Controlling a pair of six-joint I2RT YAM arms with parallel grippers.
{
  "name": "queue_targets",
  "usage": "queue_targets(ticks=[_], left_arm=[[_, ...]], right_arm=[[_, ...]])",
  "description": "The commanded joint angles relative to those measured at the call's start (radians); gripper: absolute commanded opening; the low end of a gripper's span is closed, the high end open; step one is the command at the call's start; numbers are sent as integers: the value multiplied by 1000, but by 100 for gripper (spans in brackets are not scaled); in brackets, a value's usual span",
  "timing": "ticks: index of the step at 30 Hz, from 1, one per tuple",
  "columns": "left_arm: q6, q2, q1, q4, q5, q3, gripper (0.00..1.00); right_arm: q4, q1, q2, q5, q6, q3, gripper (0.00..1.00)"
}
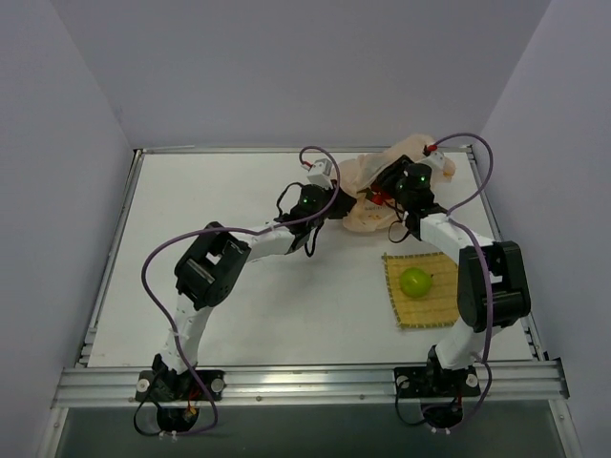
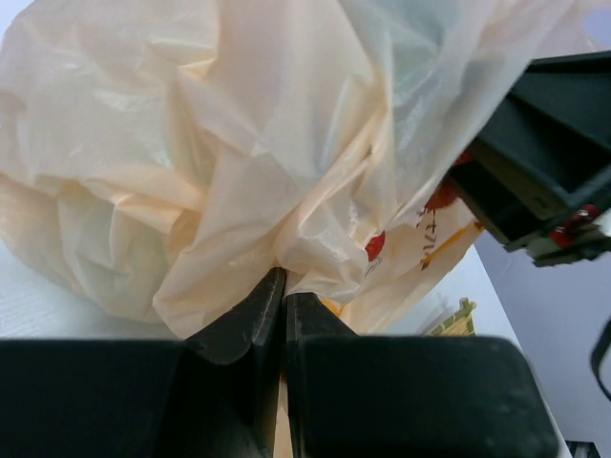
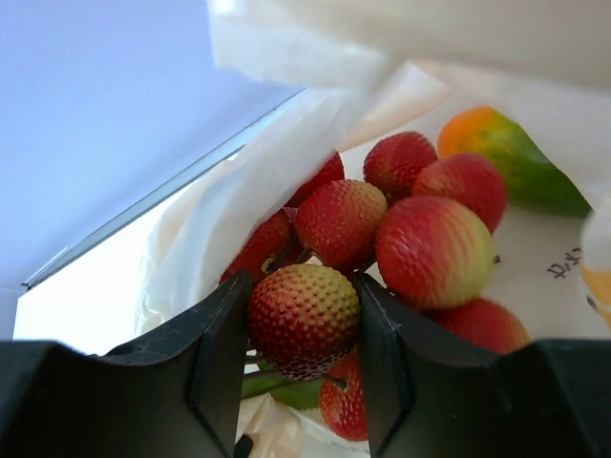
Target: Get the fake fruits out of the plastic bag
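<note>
Because your right gripper pinches one red lychee-like fruit of a cluster inside the plastic bag, whose fold your left gripper clamps fully closed, a fast pull could drag the film or shed it.

Red-yellow fruits — cream-peach bag

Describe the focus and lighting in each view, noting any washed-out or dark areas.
Top external: even, soft light, all sharp. Left wrist: plastic bag glows backlit, left claw near-black. Right wrist: red fruits crisp, bag overhead washed white.
</note>
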Motion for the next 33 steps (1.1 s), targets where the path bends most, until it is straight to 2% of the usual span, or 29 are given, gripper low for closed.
queue_targets(ticks=[1,7,14,19,28,33], left_arm=[[17,-93,11,10,-49,-4,2],[11,-136,22,21,-75,-43,2],[23,-159,42,4,-82,-32,2],[32,-122,48,-30,-78,0,2],[29,-86,48,-44,-58,69,2],[3,-53,47,-42,-44,106,2]], right_arm=[[-2,-1,-80,-12,-44,-11,4],[-108,-10,-132,5,-101,14,1],[-129,-12,-184,6,-148,-72,0],[-129,-16,-261,-77,-175,-54,0],[-171,-25,-373,-251,-127,-35,0],[-105,-44,-405,-435,-44,-66,0]])
